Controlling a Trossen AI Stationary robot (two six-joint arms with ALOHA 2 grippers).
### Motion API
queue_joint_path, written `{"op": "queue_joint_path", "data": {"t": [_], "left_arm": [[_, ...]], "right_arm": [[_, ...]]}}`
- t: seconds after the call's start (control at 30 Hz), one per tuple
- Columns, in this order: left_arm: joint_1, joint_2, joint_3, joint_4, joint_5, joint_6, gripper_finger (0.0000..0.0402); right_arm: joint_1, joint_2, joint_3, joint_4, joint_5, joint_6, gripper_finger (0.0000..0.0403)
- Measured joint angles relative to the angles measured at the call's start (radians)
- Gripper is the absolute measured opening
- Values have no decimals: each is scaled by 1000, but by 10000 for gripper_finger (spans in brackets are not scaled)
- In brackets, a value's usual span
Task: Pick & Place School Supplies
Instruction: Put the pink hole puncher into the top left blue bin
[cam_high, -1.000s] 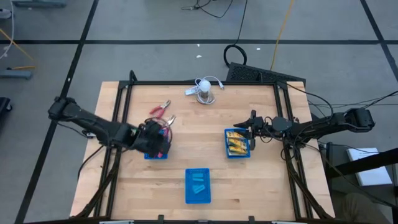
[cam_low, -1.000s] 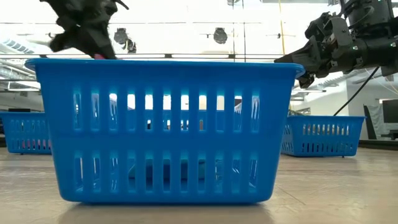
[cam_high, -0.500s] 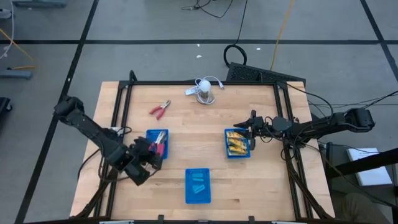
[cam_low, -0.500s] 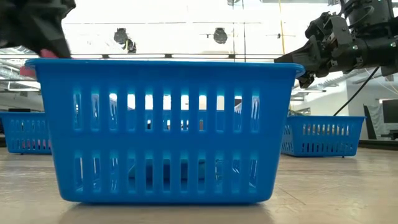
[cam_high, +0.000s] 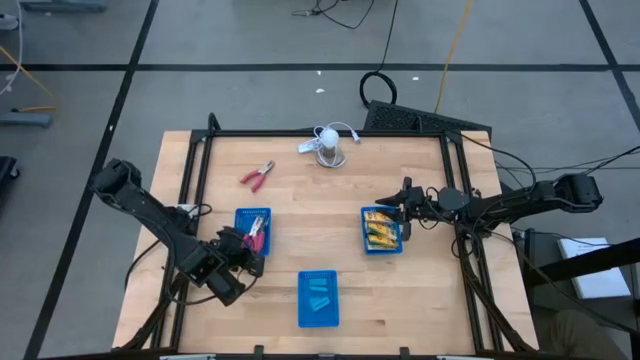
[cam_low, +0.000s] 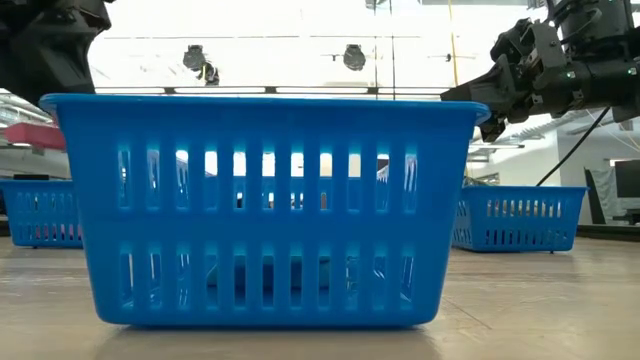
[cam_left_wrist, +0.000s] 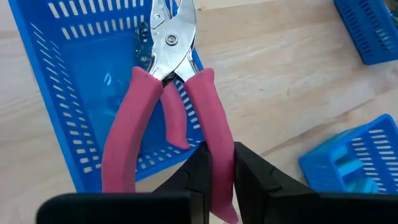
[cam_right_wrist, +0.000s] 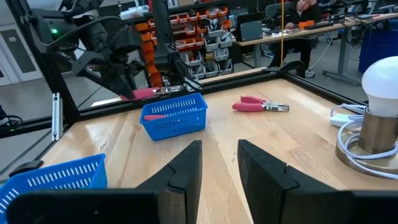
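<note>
1. Left gripper (cam_high: 243, 262) at lower left of centre in the high view, clenched on one red handle of a pair of pliers (cam_left_wrist: 166, 93), seen plainly in the left wrist view with the fingers (cam_left_wrist: 200, 174) pinching that handle.
2. Held pliers angled over the near rim of the left blue basket (cam_high: 252, 219), metal head above the basket's inside, handles reaching out past its edge.
3. Second pair of red-handled pliers (cam_high: 257, 176) lying loose on the wooden desk (cam_high: 300, 180) in the upper left part of the high view, well apart from the baskets; also seen in the right wrist view (cam_right_wrist: 260, 105) flat on the wood.
4. Right gripper (cam_high: 404, 216) hovering at the right edge of the right blue basket (cam_high: 372, 246) right of centre in the high view, fingers (cam_right_wrist: 186, 168) released with a clear gap and nothing between them.
5. Yellow-orange little boxes (cam_high: 380, 230) packed inside that right basket.
6. Light-blue blocks (cam_high: 319, 296) lying in the bottom-centre blue basket (cam_high: 305, 318), near the lower edge of the desk.
7. White bulb on a metal base (cam_high: 329, 143) with a cable standing at the top centre of the desk.
8. Nearest basket (cam_low: 260, 210) filling the middle of the low view, dark arm parts above its upper corners.
</note>
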Motion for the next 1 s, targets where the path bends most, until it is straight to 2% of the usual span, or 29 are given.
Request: {"op": "queue_joint_path", "data": {"t": [0.2, 0.5, 0.77, 1.0], "left_arm": [[38, 12, -16, 8, 15, 27, 43], [119, 12, -141, 161, 98, 132, 43], [159, 11, -166, 235, 114, 204, 44], [179, 11, -167, 229, 117, 235, 73]], "right_arm": [[0, 0, 0, 0, 0, 0, 93], [0, 0, 0, 0, 0, 0, 93], [0, 0, 0, 0, 0, 0, 93], [0, 0, 0, 0, 0, 0, 93]]}}
